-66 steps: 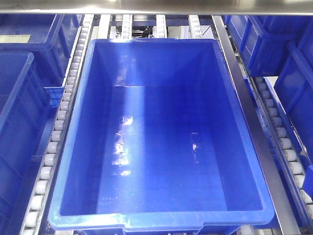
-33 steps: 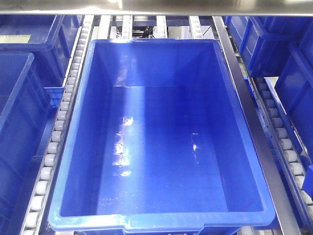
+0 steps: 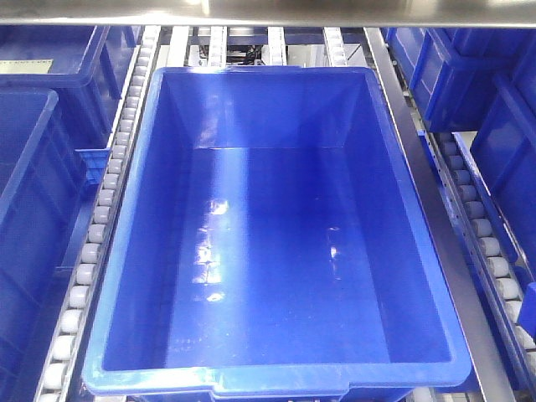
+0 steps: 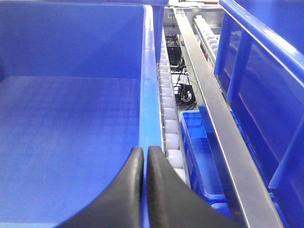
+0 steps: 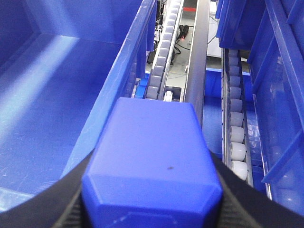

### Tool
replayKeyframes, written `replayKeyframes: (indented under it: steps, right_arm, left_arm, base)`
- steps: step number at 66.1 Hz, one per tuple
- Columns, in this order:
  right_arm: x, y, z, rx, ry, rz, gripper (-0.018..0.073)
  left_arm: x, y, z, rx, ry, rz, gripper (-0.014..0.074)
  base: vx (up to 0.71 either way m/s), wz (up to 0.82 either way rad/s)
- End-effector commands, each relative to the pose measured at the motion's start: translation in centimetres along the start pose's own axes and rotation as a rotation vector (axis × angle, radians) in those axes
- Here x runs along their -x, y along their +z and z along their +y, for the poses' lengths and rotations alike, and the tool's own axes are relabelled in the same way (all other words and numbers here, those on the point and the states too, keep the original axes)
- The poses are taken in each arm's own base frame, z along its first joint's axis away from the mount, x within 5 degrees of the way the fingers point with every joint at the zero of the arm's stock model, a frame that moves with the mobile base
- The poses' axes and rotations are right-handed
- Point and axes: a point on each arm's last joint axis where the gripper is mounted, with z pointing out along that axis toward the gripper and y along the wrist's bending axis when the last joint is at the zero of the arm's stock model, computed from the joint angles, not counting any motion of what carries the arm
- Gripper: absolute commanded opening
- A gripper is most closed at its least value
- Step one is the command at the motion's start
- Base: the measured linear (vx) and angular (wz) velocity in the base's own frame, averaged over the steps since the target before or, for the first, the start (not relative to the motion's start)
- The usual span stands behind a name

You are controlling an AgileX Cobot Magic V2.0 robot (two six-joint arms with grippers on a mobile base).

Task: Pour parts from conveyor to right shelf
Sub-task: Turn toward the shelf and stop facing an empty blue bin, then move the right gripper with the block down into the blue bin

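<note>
1. The front view looks down into a large deep blue rectangular plastic bin (image 3: 276,243); its glossy floor shows only light reflections; it sits on the steel-framed rack with rows of small white rollers (image 3: 92,251), the roller tracks running along both of its long sides.
2. More deep blue bins (image 3: 33,167) stand on the rack to the left and to the right (image 3: 494,100), apart from the middle bin and separated from it by the rollers and a grey steel rail (image 3: 419,184).
3. In the right wrist view, the right pincer (image 5: 152,190) is clamped on a small bright blue plastic block (image 5: 152,161); black padded fingers (image 5: 61,199) press both its flanks; the block fills the lower middle of the view, held over the long rim of the bin (image 5: 128,71), with the bin's interior to the left and the roller track (image 5: 164,52) to the right.
4. In the left wrist view, the left pincer (image 4: 145,156) has its two black fingers (image 4: 166,194) drawn together until they almost touch, with only a thin slit between them and nothing held; the tips lie at the blue rim of a bin (image 4: 149,95), its textured floor to the left, white rollers (image 4: 168,109) just beside it on the right.
5. Below that track a smaller blue tray (image 4: 199,147) and dark cabling are visible on a lower level.
</note>
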Motion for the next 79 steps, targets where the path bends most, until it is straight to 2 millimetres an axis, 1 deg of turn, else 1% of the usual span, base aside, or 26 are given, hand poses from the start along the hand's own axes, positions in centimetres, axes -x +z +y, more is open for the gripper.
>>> replayKeyframes:
  steps: [1,15,20,25,33,39,46,51,56,60,64,69,79]
  right_arm:
    - [1.5,-0.3,-0.2,-0.015,-0.006,-0.095,-0.0005]
    - [1.8,-0.3,-0.2,-0.022,-0.009,-0.132,-0.0005]
    - [2.3,0.2,-0.3,-0.025,0.006,-0.149,-0.0005]
    - [2.9,1.1,-0.4,-0.024,0.048,-0.119,-0.0005]
    - [5.3,2.7,-0.9,-0.040,0.054,-0.058,-0.0005]
    - [8.2,4.5,-1.3,-0.052,0.060,-0.016,-0.0005]
    - [10.9,6.8,-1.4,-0.038,0.059,0.044,-0.0005]
    - [12.7,8.4,-0.4,0.024,0.024,0.084,-0.0005]
    - [14.3,10.4,1.7,0.122,-0.011,0.130,-0.0005]
    - [15.1,12.0,3.4,0.176,-0.027,0.173,-0.0005]
    - [15.5,13.5,4.9,0.211,-0.042,0.222,-0.0005]
    - [16.0,16.1,6.6,0.234,-0.054,0.287,-0.0005]
    - [15.9,20.7,9.5,0.259,-0.105,0.428,-0.0005]
  left_arm:
    - [1.2,-0.1,-0.1,-0.010,-0.016,-0.077,-0.0006]
    - [1.2,-0.1,-0.1,-0.010,-0.016,-0.077,-0.0006]
    - [1.2,-0.1,-0.1,-0.010,-0.016,-0.077,-0.0006]
    - [1.2,-0.1,-0.1,-0.010,-0.016,-0.077,-0.0006]
    - [1.2,-0.1,-0.1,-0.010,-0.016,-0.077,-0.0006]
    - [1.2,-0.1,-0.1,-0.010,-0.016,-0.077,-0.0006]
    - [1.2,-0.1,-0.1,-0.010,-0.016,-0.077,-0.0006]
    - [1.2,-0.1,-0.1,-0.010,-0.016,-0.077,-0.0006]
    - [1.2,-0.1,-0.1,-0.010,-0.016,-0.077,-0.0006]
    - [1.2,-0.1,-0.1,-0.010,-0.016,-0.077,-0.0006]
    - [1.2,-0.1,-0.1,-0.010,-0.016,-0.077,-0.0006]
    - [1.2,-0.1,-0.1,-0.010,-0.016,-0.077,-0.0006]
    - [1.2,-0.1,-0.1,-0.010,-0.016,-0.077,-0.0006]
  base:
    - [0.00,0.00]
    - [0.00,0.00]
    - [0.00,0.00]
    - [0.00,0.00]
    - [0.00,0.00]
    - [0.00,0.00]
    - [0.00,0.00]
    - [0.00,0.00]
    - [0.00,0.00]
    - [0.00,0.00]
    - [0.00,0.00]
    - [0.00,0.00]
    - [0.00,0.00]
